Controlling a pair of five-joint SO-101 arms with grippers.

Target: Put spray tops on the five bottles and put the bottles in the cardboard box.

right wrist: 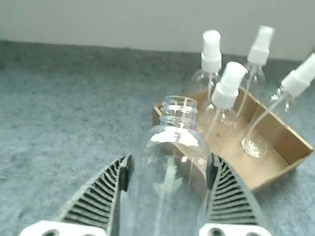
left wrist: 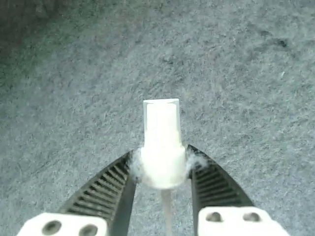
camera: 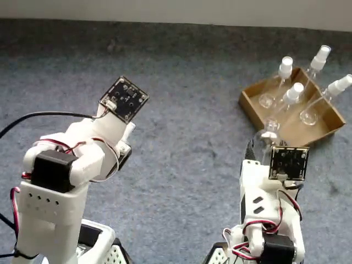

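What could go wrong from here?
The spray top in the left end effector trails a thin tube that could miss the narrow neck of the open bottle held by the right end effector. The cardboard box already holds four capped bottles; adding a fifth might topple them.

Soft, even light falls over the bench (camera: pixel 181 110); shadows are faint and soft-edged, and a darker band runs along its far edge below the pale wall (camera: pixel 165 10). The spray top (left wrist: pixel 161 147) in the left end effector (left wrist: pixel 160 153) is washed out to a glowing white with a hazy halo, and the bench beyond it dims with distance. Bright glints sit on the shoulder of the clear bottle (right wrist: pixel 167 196) in the right end effector (right wrist: pixel 170 160), and the fitted tops (right wrist: pixel 211 44) over the cardboard box (right wrist: pixel 275 142) glare white.
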